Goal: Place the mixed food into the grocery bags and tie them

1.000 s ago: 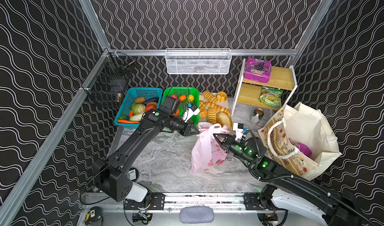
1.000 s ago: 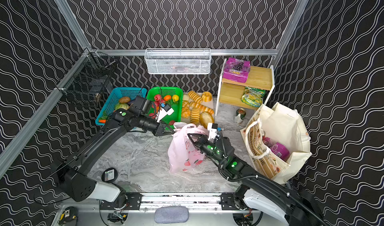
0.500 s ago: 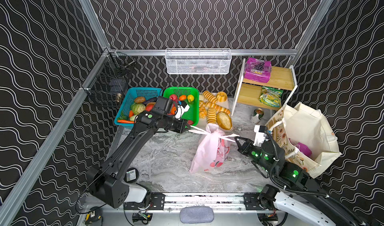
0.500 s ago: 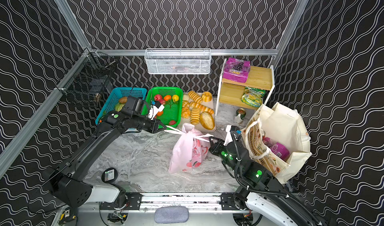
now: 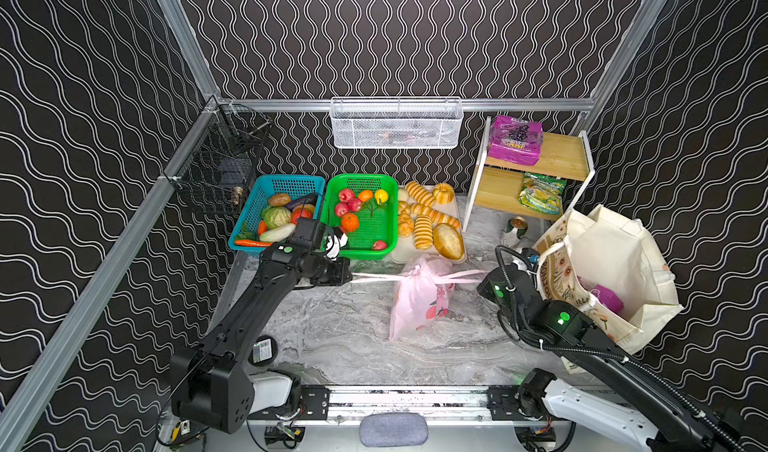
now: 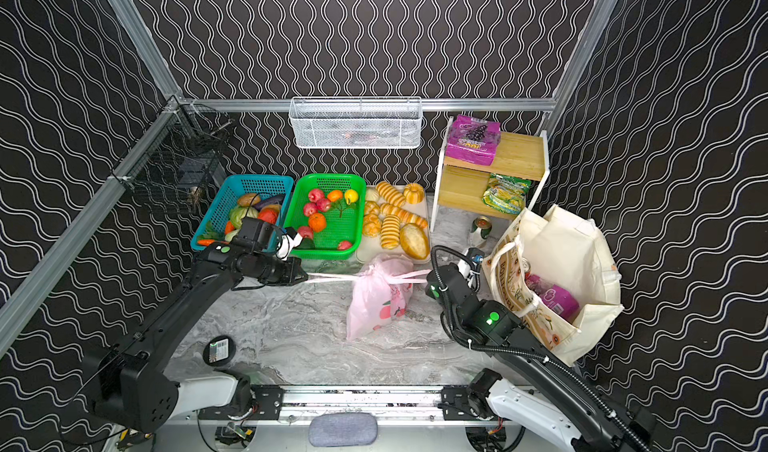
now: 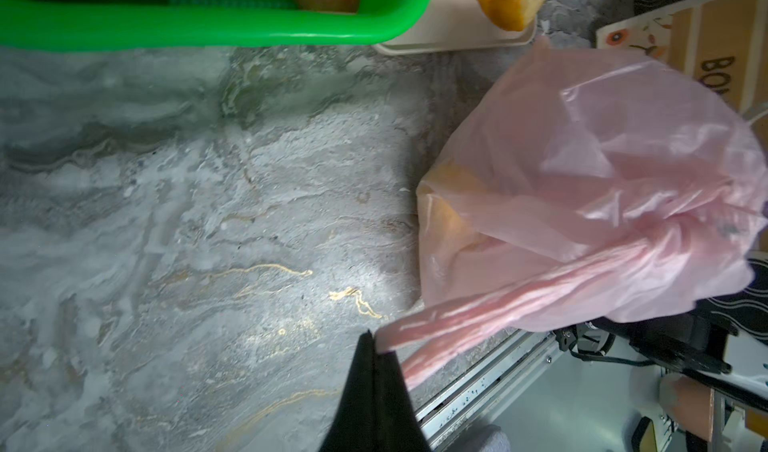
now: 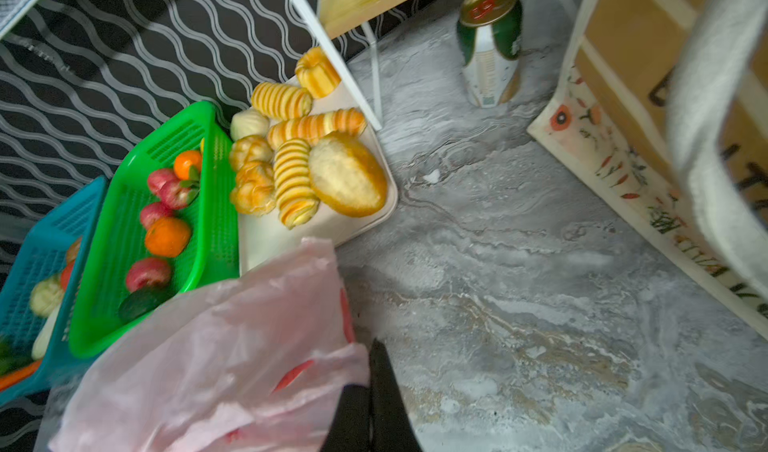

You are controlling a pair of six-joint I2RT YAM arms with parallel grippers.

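In both top views the pink plastic bag [image 5: 419, 300] stands mid-frame on the marble counter [image 5: 340, 338], its top cinched tighter than a second ago. The left pincer [image 5: 350, 278] and right pincer [image 5: 481, 283], each clamped on a handle strand, have drawn apart from the bag's mouth, stretching both strands taut.

Your top views are bright, even and sharp; your wrist views blur the pink plastic bag [image 8: 199, 367], and glare hits the tabletop [image 7: 270, 304].
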